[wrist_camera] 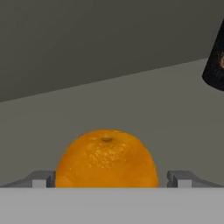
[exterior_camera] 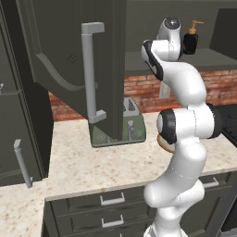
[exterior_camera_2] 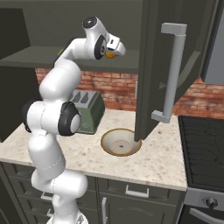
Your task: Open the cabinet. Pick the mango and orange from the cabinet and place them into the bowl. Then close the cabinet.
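The cabinet (exterior_camera_2: 153, 65) stands open, its doors swung out over the counter. My gripper (exterior_camera_2: 117, 48) is up on the cabinet shelf, open. In the hand view the orange (wrist_camera: 107, 159) lies on the shelf floor right between my fingertips (wrist_camera: 43, 179), one on each side of it, not closed on it. The orange (exterior_camera_2: 110, 54) also peeks out under the hand. A green-yellow sliver of the mango (exterior_camera_2: 60, 52) shows behind the arm, further left on the shelf. The bowl (exterior_camera_2: 120, 142), cream with a tan rim, sits on the counter below the right door.
A dark soap bottle (exterior_camera: 190, 40) with an orange pump stands on the shelf just right of the hand. A green toaster (exterior_camera_2: 87, 111) sits at the brick wall. The open door's bar handle (exterior_camera_2: 173, 72) hangs above the bowl. A stove (exterior_camera_2: 203, 144) borders the counter's right.
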